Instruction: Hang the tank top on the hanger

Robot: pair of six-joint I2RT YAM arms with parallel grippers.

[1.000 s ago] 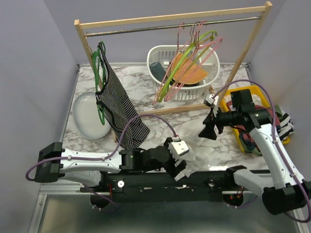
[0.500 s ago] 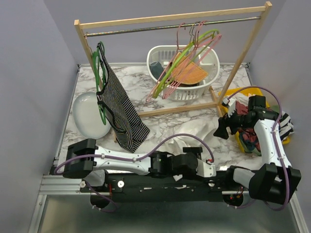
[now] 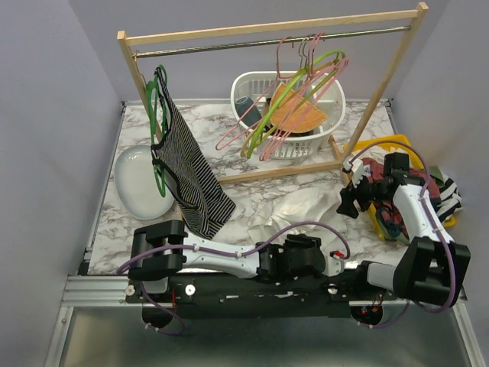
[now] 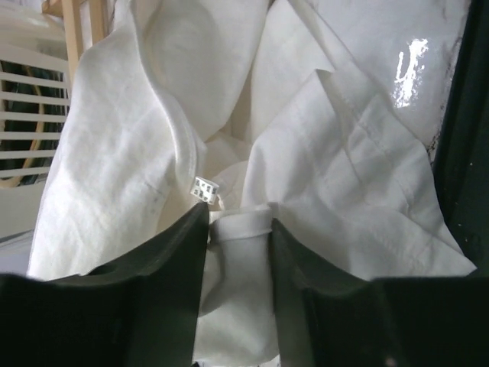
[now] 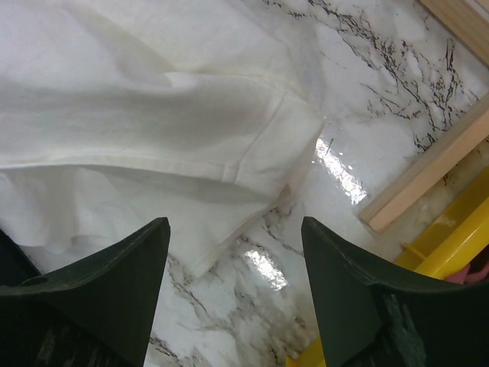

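The white tank top [image 3: 294, 206] lies crumpled on the marble table, in front of the rack. My left gripper [image 4: 237, 218] is low at its near edge, closing on a hemmed fold of the tank top [image 4: 344, 168] that fills the gap between the jaws. In the top view the left gripper [image 3: 322, 256] sits near the table's front edge. My right gripper [image 3: 345, 205] hovers open by the tank top's right edge. In the right wrist view, bare marble shows between the fingers of the right gripper [image 5: 233, 225], with the tank top [image 5: 153, 115] just beyond. Several pink hangers [image 3: 280, 57] hang from the rail.
A lime-green hanger [image 3: 298, 92] hangs among the pink ones over a white basket [image 3: 294, 147]. A striped garment [image 3: 183, 168] hangs on the left post above a white dish [image 3: 137, 183]. A yellow bin [image 3: 397, 143] of clothes stands right. The rack's wooden foot [image 3: 283, 172] crosses the table.
The left arm swept right along the front edge and dropped onto the tank top, its jaws narrowing on a fold. The right arm drew back toward the yellow bin. The hangers swung.
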